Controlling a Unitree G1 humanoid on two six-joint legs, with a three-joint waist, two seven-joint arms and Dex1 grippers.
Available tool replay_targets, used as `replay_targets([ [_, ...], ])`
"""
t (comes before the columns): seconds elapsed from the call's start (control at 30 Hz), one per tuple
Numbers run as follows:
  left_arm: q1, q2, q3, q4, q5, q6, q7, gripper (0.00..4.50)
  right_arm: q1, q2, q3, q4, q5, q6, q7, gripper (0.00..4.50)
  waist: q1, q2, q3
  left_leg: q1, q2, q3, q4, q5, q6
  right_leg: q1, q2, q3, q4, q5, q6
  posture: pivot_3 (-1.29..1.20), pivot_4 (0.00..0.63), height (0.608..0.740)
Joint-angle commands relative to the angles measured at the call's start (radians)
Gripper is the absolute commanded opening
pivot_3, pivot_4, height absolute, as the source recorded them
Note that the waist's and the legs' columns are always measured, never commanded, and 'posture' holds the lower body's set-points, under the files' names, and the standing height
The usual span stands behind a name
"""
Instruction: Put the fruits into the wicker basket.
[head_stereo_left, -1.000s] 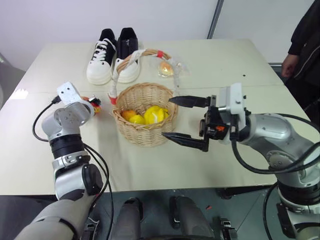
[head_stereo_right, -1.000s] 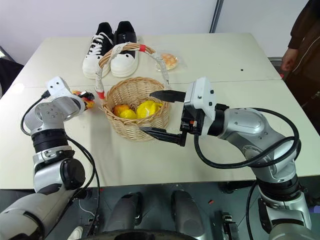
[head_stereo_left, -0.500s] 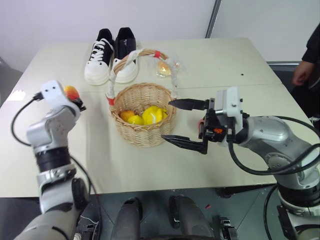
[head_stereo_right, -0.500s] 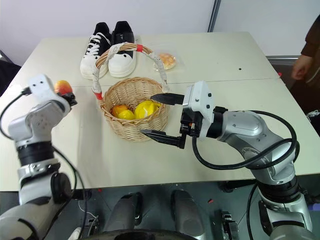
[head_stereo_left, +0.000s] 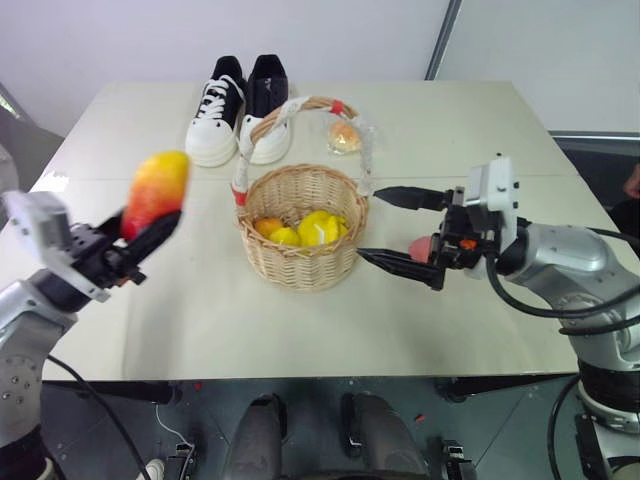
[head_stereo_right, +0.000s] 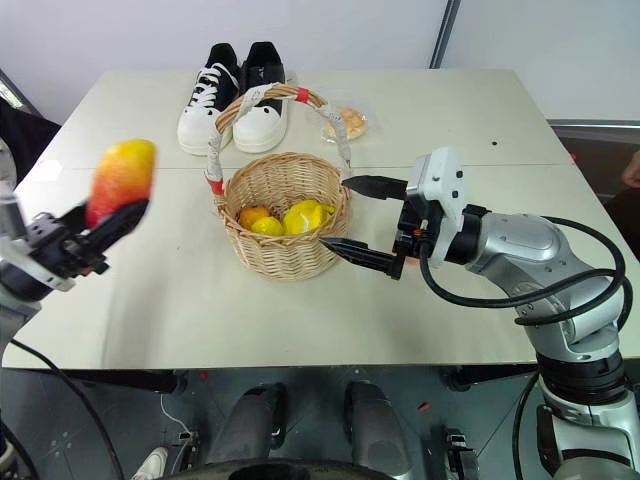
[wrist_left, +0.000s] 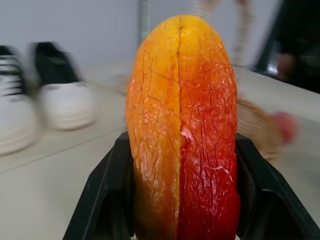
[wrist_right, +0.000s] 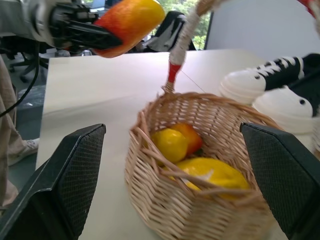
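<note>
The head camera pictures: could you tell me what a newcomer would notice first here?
The red-and-yellow mango, clamped in the left gripper and raised above the table's left side. Next, the wicker basket at centre holding yellow fruit, with the open right gripper beside it.

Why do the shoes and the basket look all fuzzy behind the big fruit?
In the left wrist view the mango fills the front and looks crisp, while the shoes and wicker basket behind it are smeared and soft; in the left eye view the mango itself looks slightly blurred.
</note>
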Motion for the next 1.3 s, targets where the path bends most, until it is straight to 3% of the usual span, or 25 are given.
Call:
replay_targets([
  [0.03,-0.118,0.023,-0.111,-0.082,-0.098,0.05,0.037,1.86,0.005,-0.037,-0.055,0.023,-0.02,-0.038,0.036,4.5,-0.002,0.0,0.0,0.0,0.0,0.0,0.0,0.0,0.0,0.0,0.001,0.0,0.0,0.0,0.001,0.0,0.15,0.74],
  [0.33,-0.439,0.017,-0.503,0.076,0.204,0.111,0.169,1.86,0.038,-0.041,-0.083,0.009,-0.037,-0.045,0.013,4.5,-0.007,0.0,0.0,0.003,0.0,-0.001,-0.001,0.0,0.001,-0.001,0.006,0.001,0.005,0.0,0.011,0.0,0.15,0.74],
  [0.43,-0.484,0.006,-0.566,0.134,0.289,0.082,0.16,1.86,0.066,-0.047,-0.09,0.002,-0.053,-0.051,0.008,4.5,-0.007,0.0,0.0,0.003,0.0,-0.002,-0.001,0.0,0.001,-0.001,0.006,0.001,0.006,-0.001,0.01,0.0,0.15,0.74],
  [0.47,-0.492,-0.002,-0.569,0.145,0.295,0.083,0.157,1.86,0.073,-0.047,-0.093,0.0,-0.054,-0.052,0.006,4.5,-0.007,0.0,0.0,0.002,0.0,-0.002,-0.001,0.0,0.001,-0.001,0.006,0.001,0.005,-0.001,0.009,0.0,0.15,0.74],
  [0.67,-0.518,-0.03,-0.572,0.152,0.352,0.068,0.144,4.46,0.124,-0.05,-0.1,0.001,-0.088,-0.059,-0.018,4.5,-0.004,0.0,0.0,0.001,0.0,-0.001,-0.001,0.0,0.001,-0.002,0.005,0.001,0.005,0.001,0.01,0.0,0.15,0.74],
  [0.9,-0.388,-0.035,-0.411,0.071,0.17,0.0,-0.045,4.46,0.188,-0.057,-0.019,0.175,-0.313,-0.16,-0.058,4.5,-0.005,0.0,0.0,0.001,0.0,-0.001,-0.001,0.0,0.001,-0.002,0.004,0.001,0.005,0.0,0.007,0.0,0.15,0.74],
  [1.03,-0.287,0.024,-0.404,0.034,0.171,-0.035,-0.146,4.46,0.154,0.009,0.008,0.309,-0.372,-0.173,-0.119,4.5,-0.011,0.0,0.0,0.002,0.0,0.0,0.0,0.0,0.001,-0.002,0.005,0.002,0.006,0.0,0.007,0.0,0.15,0.74],
  [1.3,-0.223,0.032,-0.393,0.001,0.14,-0.051,-0.193,4.46,0.101,0.074,0.046,0.458,-0.451,-0.176,-0.165,4.5,-0.005,0.001,0.0,0.002,0.0,0.0,0.0,0.0,0.001,-0.001,0.004,0.002,0.006,0.0,0.007,0.0,0.15,0.74],
])
